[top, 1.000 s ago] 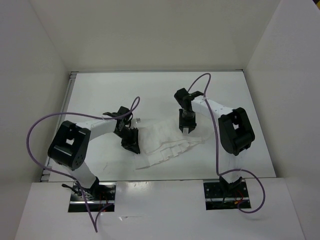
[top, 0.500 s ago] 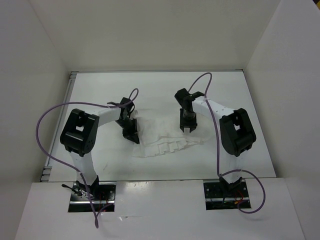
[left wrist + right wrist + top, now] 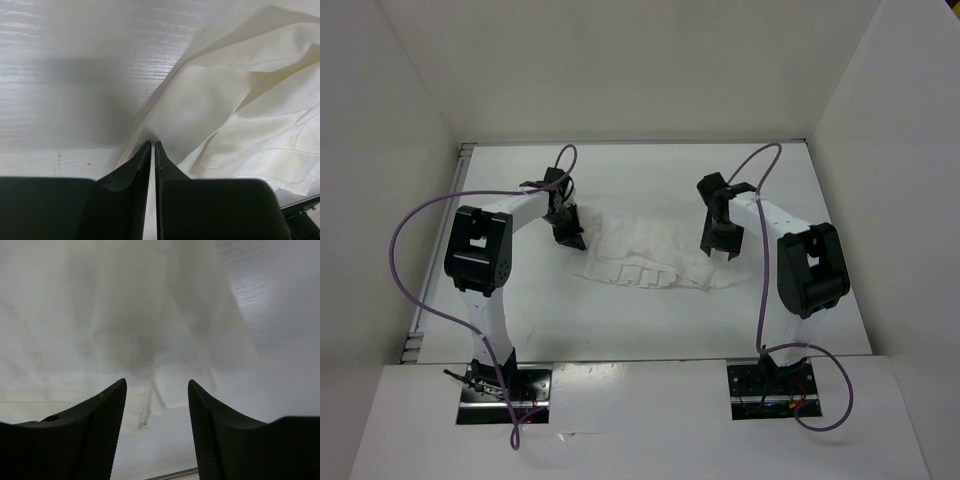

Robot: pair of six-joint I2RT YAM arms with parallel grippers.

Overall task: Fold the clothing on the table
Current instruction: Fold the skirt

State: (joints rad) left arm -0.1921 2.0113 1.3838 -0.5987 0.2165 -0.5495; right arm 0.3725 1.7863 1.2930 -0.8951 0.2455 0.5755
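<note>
On the table (image 3: 620,180) lies the clothing (image 3: 650,258); left claw (image 3: 570,238) at its left end; right claw (image 3: 721,249) opposite.

White-and-black arms (image 3: 515,207), purple cables (image 3: 760,300), seemingly matte black pincer fingers (image 3: 127,172)

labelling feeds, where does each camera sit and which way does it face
top external: above and behind the arms, facing down at the table; left gripper and right gripper flank the skirt.
left wrist: on the left arm, facing down along shut fingers pinching skirt fabric.
right wrist: on the right arm, facing down between open fingers at blurred skirt.
shared: the skirt appears in all three.
</note>
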